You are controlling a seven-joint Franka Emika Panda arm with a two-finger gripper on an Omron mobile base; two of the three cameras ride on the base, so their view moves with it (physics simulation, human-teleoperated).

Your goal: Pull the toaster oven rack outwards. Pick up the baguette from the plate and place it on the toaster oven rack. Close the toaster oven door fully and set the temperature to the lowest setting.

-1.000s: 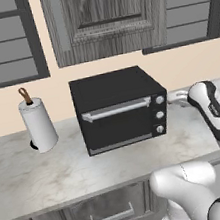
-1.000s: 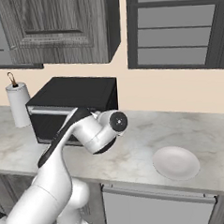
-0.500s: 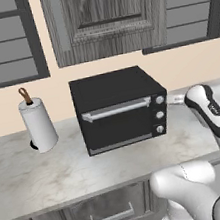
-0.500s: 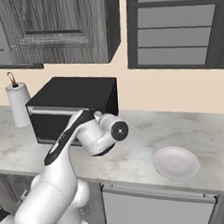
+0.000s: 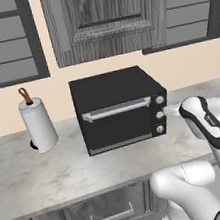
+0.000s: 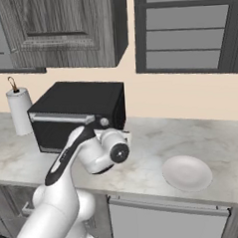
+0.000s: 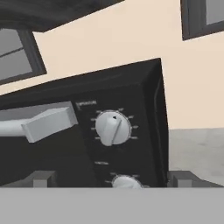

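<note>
Now the gripper (image 7: 112, 178) sat right up at the toaster oven (image 5: 117, 108) knobs, its fingers spread wide either side of the middle knob (image 7: 124, 181), not touching it. The door (image 5: 118, 124) was shut, its silver handle (image 5: 116, 109) level. The plate (image 6: 186, 172) lay bare on the counter (image 6: 227, 149), well apart.

Even, soft, glare-free rendered light
</note>
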